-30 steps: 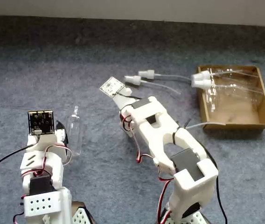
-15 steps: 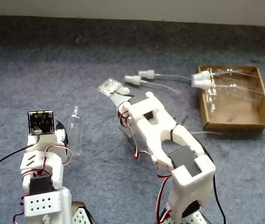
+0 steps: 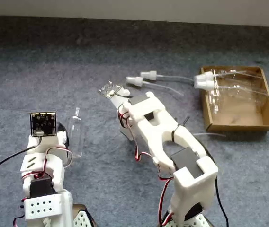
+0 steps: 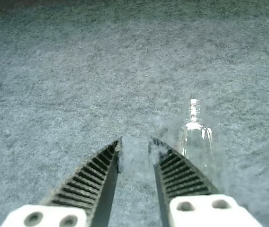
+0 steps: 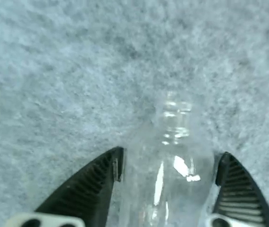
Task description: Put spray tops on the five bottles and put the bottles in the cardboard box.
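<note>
Bottles (image 3: pixel 234 92) with white spray tops (image 3: pixel 203 81) lie in the cardboard box (image 3: pixel 262 124), out at 2 o'clock on the table. A big grey fuzzy mat (image 3: pixel 30 71) covers the table, and a pale wall (image 3: pixel 125 7) runs along the 12 o'clock edge.

The right arm (image 3: pixel 172 137) comes up from 5 o'clock and leans toward 11 o'clock, with its end near the middle of the mat. The left arm (image 3: pixel 42 165) stands at 8 o'clock and points to 12 o'clock.

The right gripper (image 5: pixel 170 156) has its jaws wide, one on each side of an open bottle (image 5: pixel 165 165). The jaws have not closed on it, so it is not holding it yet. The left gripper (image 4: pixel 134 146) has its jaws a little apart with mat between them, holding nothing. A bare bottle (image 3: pixel 76 132) lies on the mat just beside it, on its 3 o'clock side, neck to 12 o'clock.

Two loose spray tops (image 3: pixel 148 74) with thin tubes lie near 12 o'clock. One more thin tube (image 3: pixel 210 135) pokes out from under the right arm, toward 3 o'clock
</note>
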`<action>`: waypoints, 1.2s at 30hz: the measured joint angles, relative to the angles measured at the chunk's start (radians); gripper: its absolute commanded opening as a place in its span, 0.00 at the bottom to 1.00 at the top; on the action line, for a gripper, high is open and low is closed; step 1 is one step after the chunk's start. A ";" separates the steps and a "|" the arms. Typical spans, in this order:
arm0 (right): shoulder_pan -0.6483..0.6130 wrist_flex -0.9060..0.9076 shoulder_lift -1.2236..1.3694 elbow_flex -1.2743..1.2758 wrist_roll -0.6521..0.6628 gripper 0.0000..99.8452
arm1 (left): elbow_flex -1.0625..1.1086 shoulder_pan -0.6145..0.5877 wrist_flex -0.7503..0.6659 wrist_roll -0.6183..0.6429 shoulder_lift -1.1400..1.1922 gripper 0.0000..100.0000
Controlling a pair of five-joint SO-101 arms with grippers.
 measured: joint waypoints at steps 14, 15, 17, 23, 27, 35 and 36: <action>0.000 -0.003 0.002 0.000 0.000 0.31 | 0.000 0.000 0.000 -0.049 0.000 0.07; 0.000 0.002 0.002 0.000 0.000 0.31 | 0.000 0.000 0.000 -0.049 0.000 0.07; 0.000 0.029 0.002 0.000 0.000 0.31 | 0.000 0.000 0.000 -0.049 0.000 0.07; 0.000 0.060 0.002 0.000 0.000 0.31 | 0.000 0.000 0.000 -0.049 0.000 0.07; 0.009 0.063 0.002 0.000 0.000 0.31 | 0.000 0.000 0.000 -0.049 0.000 0.07; 0.014 0.058 0.002 0.000 0.000 0.15 | 0.000 0.000 0.000 -0.049 0.000 0.07; 0.015 0.055 0.002 0.000 0.000 0.14 | 0.000 0.000 0.000 -0.049 0.000 0.07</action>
